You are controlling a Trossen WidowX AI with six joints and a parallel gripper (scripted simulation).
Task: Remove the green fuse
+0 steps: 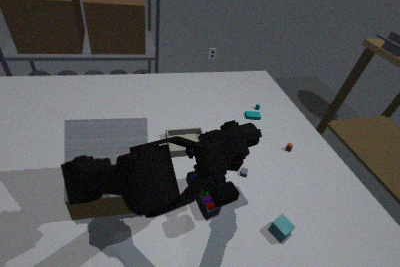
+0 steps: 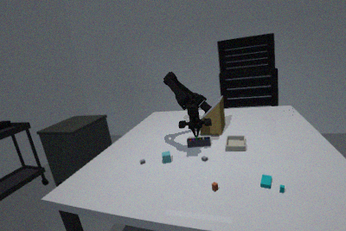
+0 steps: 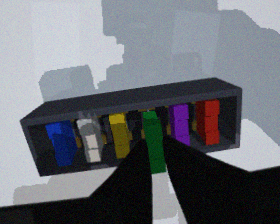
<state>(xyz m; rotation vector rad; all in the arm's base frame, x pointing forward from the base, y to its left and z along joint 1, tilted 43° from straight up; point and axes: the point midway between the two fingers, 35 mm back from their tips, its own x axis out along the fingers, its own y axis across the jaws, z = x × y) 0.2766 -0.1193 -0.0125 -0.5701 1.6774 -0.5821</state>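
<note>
2 fingers of the gripper [image 3: 157, 165] pinch the green fuse [image 3: 152, 137], w/ fuse partly raised in the fuse block [image 3: 131, 100].

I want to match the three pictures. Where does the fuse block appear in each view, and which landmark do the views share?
Top: the fuse block lies below centre, mostly hidden under the dark arm.
Exterior: it is a small dark bar at mid-table, directly under the hand.
Wrist: it fills the middle of the picture, its row of fuses facing the camera.
Shared landmark: the green fuse, on which the hand is shut.
</note>
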